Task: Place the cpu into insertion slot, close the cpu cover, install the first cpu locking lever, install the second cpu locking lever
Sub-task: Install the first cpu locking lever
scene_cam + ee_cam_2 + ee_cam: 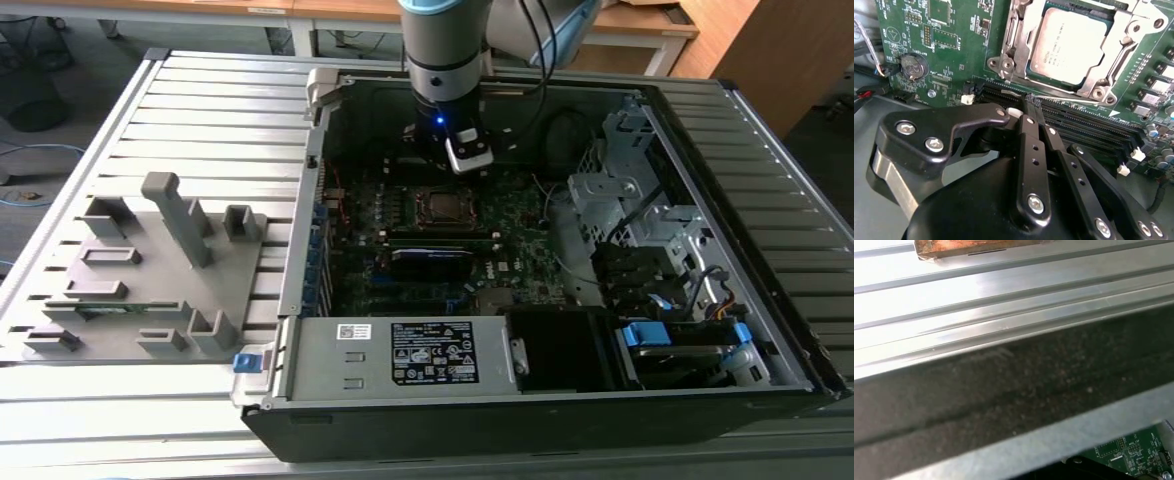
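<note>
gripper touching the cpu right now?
Apart. In the second wrist view the gripper tip sits at the black memory slots, with the cpu cover frame showing between it and the cpu.

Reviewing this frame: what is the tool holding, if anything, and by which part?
Nothing seems held. The tool is shut, its tips by the thin silver lever beside the cpu cover.
</note>
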Controlling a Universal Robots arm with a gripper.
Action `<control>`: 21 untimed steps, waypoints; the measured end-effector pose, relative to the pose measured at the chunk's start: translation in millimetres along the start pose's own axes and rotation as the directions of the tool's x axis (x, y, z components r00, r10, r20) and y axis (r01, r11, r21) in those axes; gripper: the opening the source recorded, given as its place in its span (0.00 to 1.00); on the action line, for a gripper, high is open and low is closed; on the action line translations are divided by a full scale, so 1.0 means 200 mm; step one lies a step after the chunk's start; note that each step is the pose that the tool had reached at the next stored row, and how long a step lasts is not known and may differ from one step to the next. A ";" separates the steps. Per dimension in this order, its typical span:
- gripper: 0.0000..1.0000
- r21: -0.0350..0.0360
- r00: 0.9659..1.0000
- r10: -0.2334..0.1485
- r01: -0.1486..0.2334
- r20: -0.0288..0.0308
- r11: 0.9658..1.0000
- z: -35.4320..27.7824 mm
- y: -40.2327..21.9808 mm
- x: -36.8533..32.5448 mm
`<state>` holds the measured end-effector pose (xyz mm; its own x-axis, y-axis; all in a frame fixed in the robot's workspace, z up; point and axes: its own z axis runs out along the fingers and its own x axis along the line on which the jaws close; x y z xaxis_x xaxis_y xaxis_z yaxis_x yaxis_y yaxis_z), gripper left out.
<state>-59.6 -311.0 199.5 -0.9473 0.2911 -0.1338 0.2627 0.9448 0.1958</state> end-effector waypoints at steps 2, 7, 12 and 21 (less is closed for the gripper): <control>0.11 0.000 1.000 0.000 0.000 0.001 1.000 0.000 0.000 0.000; 0.11 0.000 1.000 0.000 0.000 0.001 1.000 0.000 0.000 0.001; 0.11 0.010 1.000 -0.002 0.002 0.004 1.000 0.001 -0.002 0.001; 0.11 0.020 1.000 -0.004 0.004 0.007 1.000 0.021 -0.006 0.004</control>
<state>-59.8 -311.3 195.0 -0.9471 0.2881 -0.1414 0.2624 0.9488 0.1757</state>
